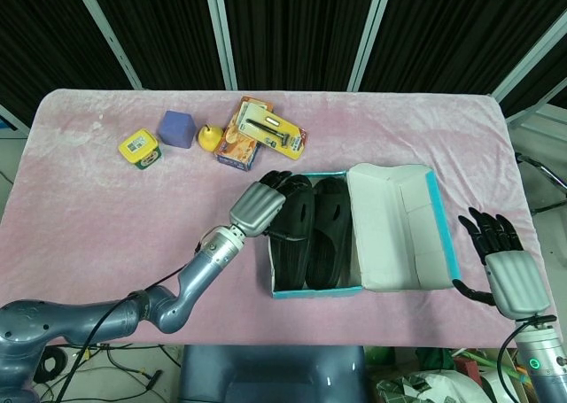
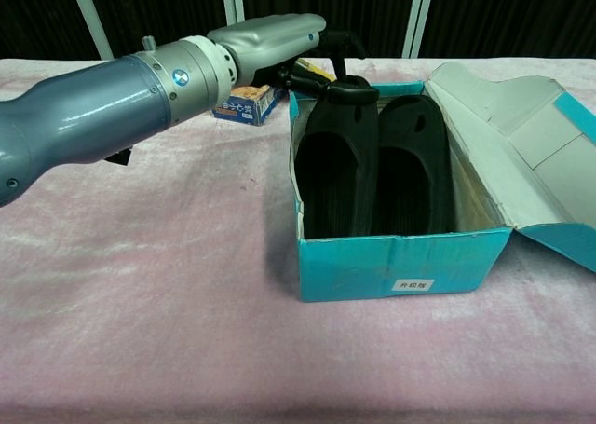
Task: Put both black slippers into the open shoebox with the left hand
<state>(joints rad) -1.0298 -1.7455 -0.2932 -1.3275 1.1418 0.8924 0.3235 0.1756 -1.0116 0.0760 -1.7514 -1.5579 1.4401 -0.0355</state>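
An open shoebox (image 1: 407,235) already holds both black slippers (image 2: 377,163) side by side, so little seems left, while the left hand (image 1: 260,206) rests its fingers on the nearer slipper's toe, grip unclear.

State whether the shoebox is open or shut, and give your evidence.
Open. The shoebox has its lid folded back flat to one side, and both black slippers show inside from above.
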